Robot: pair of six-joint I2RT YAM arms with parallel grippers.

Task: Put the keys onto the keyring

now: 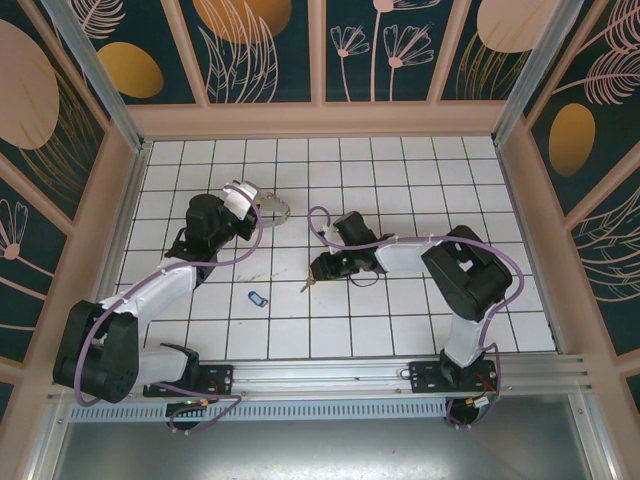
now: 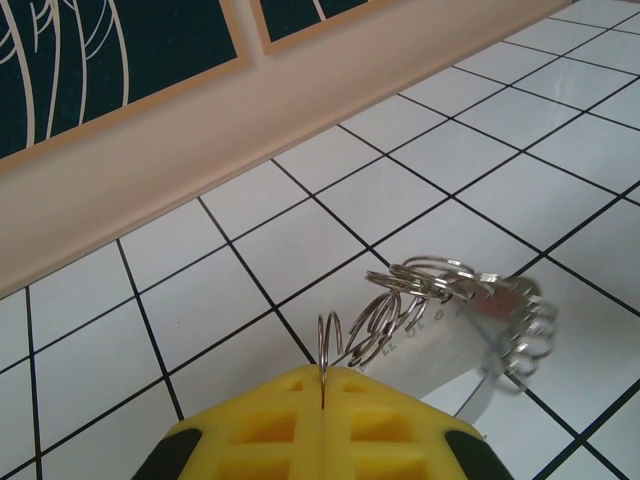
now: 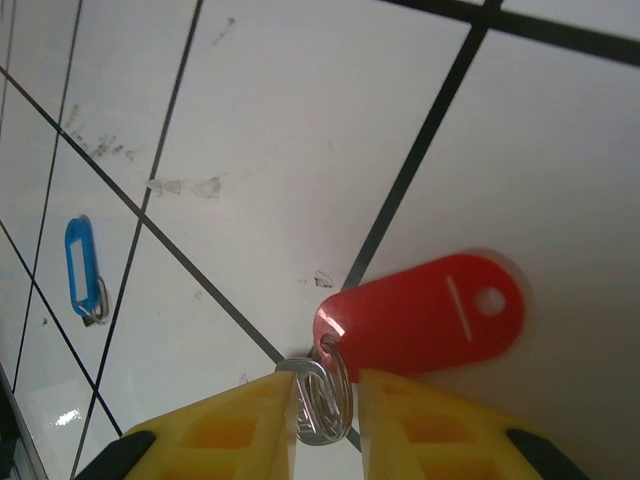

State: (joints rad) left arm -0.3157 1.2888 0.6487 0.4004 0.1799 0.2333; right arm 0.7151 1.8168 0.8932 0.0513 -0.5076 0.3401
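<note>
- Top view: the left end effector (image 1: 258, 205) is clamped on the keyring (image 1: 278, 210), which it holds up over the far-left part of the white tiled counter (image 1: 400, 170).
- The right end effector (image 1: 318, 268) sits near mid-counter with the red-tagged key (image 1: 306, 284) at its tip. The blue-tagged key (image 1: 257, 298) lies flat on a tile to its left, apart from both arms.
- The open tiles between the two end effectors look roomy enough for them to meet. The back wall (image 1: 320, 120) is close behind the keyring, so I would work toward the centre.
- Left wrist view: the yellow fingers (image 2: 260, 430) are fully closed on one thin wire loop of the keyring (image 2: 440, 290).
- The keyring looks light, stiff and springy, and its smooth metal is likely to swivel in so narrow a pinch. The small rings bunched along it will probably slide and rattle.
- Right wrist view: the right end effector (image 3: 325, 405) is closing on the red-tagged key's little metal split ring (image 3: 322, 385), and the tag lies on the counter beyond it.
- The key is light and the tag is glossy and slippery, so the ring is the sensible hold. The tag may swing.
- The blue-tagged key (image 3: 82, 265) lies flat on the counter, so picking it up will likely mean catching its edge.
</note>
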